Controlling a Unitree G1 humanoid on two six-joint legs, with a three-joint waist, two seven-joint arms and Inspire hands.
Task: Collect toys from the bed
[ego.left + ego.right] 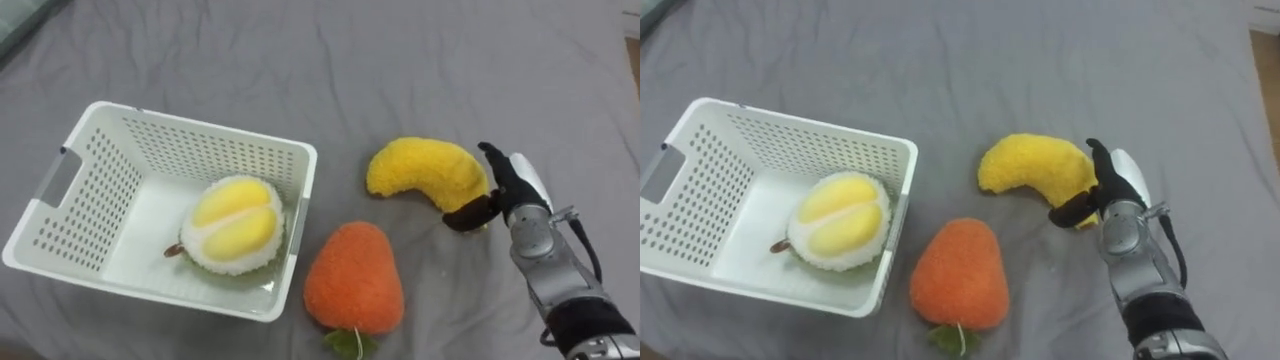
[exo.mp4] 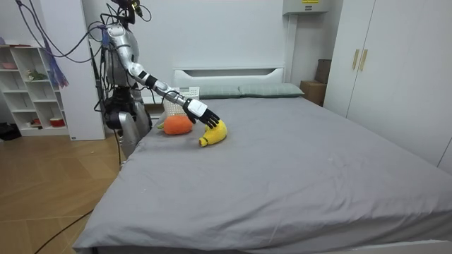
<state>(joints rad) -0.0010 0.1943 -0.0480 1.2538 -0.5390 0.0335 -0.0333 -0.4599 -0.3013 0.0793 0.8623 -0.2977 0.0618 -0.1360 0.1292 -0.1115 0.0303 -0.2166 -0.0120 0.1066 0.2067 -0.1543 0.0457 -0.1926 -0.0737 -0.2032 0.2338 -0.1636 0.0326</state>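
Note:
A yellow plush banana (image 1: 425, 170) lies on the grey bed (image 1: 400, 60), one yellow end pointing toward my right hand (image 1: 510, 185). That hand lies against the banana's right end with its dark fingers spread and fairly straight, not closed round it. An orange plush strawberry (image 1: 355, 280) with a green leaf lies just in front of the banana. A white perforated basket (image 1: 200, 125) stands to the left and holds a yellow-and-white plush durian (image 1: 235, 225). In the room view I stand at the bedside with my right arm stretched out to the banana (image 2: 215, 132).
The strawberry almost touches the basket's right wall. Smooth grey sheet stretches beyond the toys. The room view has a white shelf (image 2: 32, 85) behind me, wardrobes (image 2: 395, 63) on its right and a wooden floor (image 2: 49, 183).

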